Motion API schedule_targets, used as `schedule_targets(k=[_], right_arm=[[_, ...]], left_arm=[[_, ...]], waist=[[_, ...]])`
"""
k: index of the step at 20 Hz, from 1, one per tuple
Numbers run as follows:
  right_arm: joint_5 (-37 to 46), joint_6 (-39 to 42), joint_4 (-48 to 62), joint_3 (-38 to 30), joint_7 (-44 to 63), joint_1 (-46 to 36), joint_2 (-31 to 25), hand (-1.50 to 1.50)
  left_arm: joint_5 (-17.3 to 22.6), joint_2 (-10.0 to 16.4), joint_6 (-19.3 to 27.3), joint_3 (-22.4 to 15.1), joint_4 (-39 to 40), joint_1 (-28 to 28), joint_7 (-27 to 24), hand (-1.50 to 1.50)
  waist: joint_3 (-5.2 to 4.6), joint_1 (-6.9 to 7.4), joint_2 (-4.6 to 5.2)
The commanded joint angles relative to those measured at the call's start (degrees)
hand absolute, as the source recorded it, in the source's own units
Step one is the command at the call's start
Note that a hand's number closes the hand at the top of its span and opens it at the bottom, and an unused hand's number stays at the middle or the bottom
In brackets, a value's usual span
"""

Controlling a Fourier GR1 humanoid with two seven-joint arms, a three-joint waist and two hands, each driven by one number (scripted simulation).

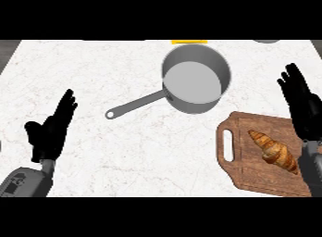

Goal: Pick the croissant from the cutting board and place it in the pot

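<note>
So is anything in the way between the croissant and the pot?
Nothing visible. Between the croissant on the cutting board and the pot lies only counter. The open right hand, just right of the croissant, has nothing between either.

Kitchen (pot [195, 81], cutting bd [259, 180])

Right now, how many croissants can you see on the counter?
1. It lies on the cutting board at the right; the right forearm covers the board's edge and could hide another. The pot holds none.
</note>
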Motion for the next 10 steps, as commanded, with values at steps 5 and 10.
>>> schedule_targets(k=[5,10], right_arm=[[-0.34,29.26,-2.86,14.4,-4.77,3.12,-8.47,1.5],[9.1,14.18,-8.82,5.36,-31.74,10.27,-8.55,-1.5]], left_arm=[[-1.04,-1.93,-5.6,-5.7,1.47,-0.02,2.46,0.0],[1.78,-0.64,-9.49,-5.66,0.48,1.48,5.61,0.0]], waist=[[0.57,-0.26,-0.62],[0.86,-3.29,-1.52]])
